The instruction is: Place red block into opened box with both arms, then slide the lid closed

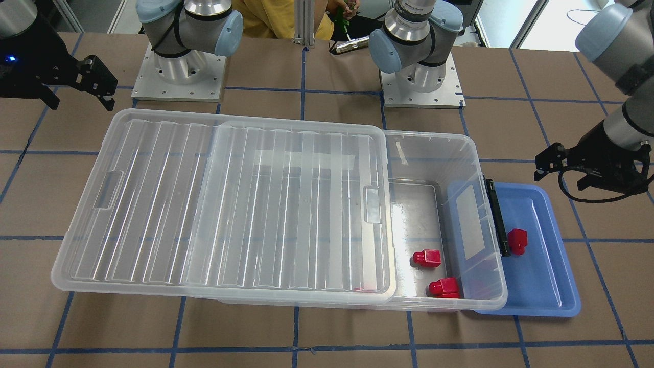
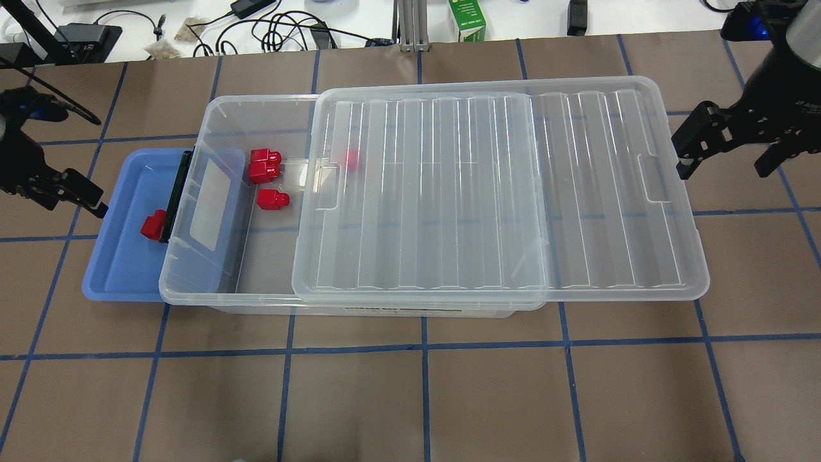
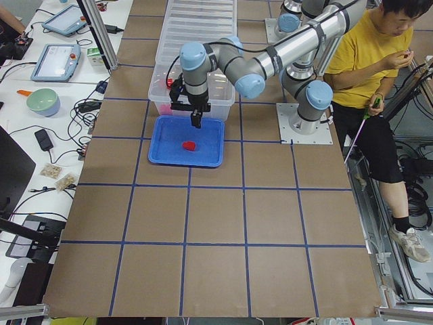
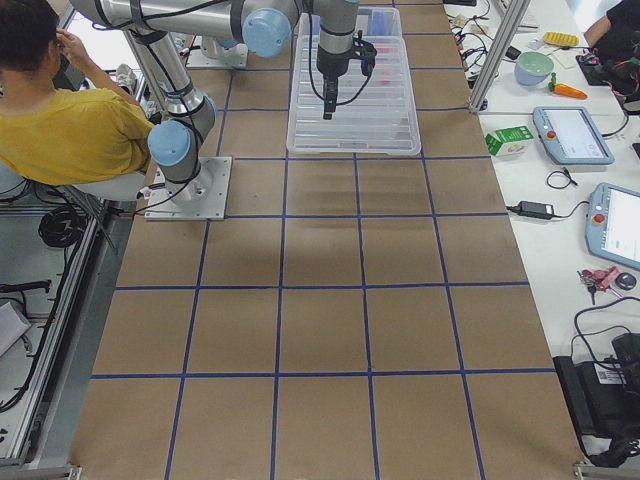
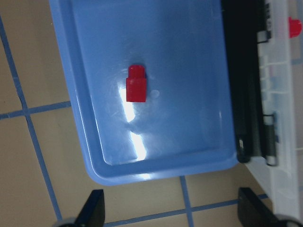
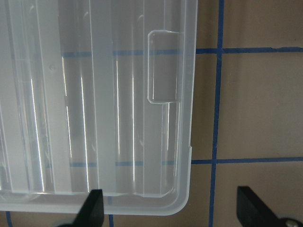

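Note:
One red block (image 1: 517, 240) (image 5: 136, 84) lies in the blue tray (image 1: 552, 286). Two more red blocks (image 1: 426, 258) (image 1: 443, 288) sit in the uncovered end of the clear box (image 2: 218, 112), and another shows faintly under the lid (image 2: 500, 192). The lid is slid aside: it covers most of the box and overhangs the end away from the black latch bar (image 1: 498, 217). My left gripper (image 1: 562, 171) (image 5: 175, 210) hangs open and empty by the tray's edge. Past the lid's overhanging corner, my right gripper (image 2: 728, 157) (image 6: 173, 208) is open and empty too.
The blue tray lies partly under the box's latch end. Both arm bases (image 1: 179, 76) stand behind the box. A person in a yellow shirt (image 3: 369, 54) sits beside the robot. A green carton (image 2: 466, 19) and cables lie beyond the table's far edge.

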You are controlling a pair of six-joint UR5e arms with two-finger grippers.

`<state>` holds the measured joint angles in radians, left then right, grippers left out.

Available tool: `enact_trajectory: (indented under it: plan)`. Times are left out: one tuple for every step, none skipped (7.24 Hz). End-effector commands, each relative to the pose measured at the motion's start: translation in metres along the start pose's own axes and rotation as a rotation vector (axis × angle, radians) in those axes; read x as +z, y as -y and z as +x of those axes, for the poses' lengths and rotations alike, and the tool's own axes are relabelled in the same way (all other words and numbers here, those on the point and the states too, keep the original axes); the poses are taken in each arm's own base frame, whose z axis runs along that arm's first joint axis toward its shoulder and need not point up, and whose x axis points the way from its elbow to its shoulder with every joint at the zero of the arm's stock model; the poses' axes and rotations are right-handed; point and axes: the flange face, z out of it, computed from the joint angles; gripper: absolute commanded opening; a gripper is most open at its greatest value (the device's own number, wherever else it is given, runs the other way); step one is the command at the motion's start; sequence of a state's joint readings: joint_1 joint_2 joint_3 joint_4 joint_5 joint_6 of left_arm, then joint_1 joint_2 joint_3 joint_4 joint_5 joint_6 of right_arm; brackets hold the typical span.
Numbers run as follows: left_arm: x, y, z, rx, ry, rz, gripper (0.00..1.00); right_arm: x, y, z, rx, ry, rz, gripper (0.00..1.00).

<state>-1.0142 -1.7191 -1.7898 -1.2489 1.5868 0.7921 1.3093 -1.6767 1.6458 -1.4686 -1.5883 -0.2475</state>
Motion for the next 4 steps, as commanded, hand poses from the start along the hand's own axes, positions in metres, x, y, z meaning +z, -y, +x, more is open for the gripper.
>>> enact_trajectory:
  plan:
    - [0.072, 0.012, -0.021, 0.052, -0.025, -0.017, 1.00, 0.008, 0.002, -0.002, 0.027, 0.017, -0.012, 1.00]
    - [0.092, 0.022, -0.024, 0.050, -0.066, 0.008, 1.00, 0.007, 0.002, -0.003, 0.049, 0.017, -0.011, 1.00]
    - [0.105, 0.028, -0.027, 0.046, -0.092, 0.009, 1.00, 0.006, 0.001, -0.011, 0.034, 0.009, -0.011, 1.00]
    - [0.111, 0.032, -0.032, 0.044, -0.081, 0.017, 1.00, 0.007, 0.002, -0.030, 0.003, 0.008, -0.006, 1.00]
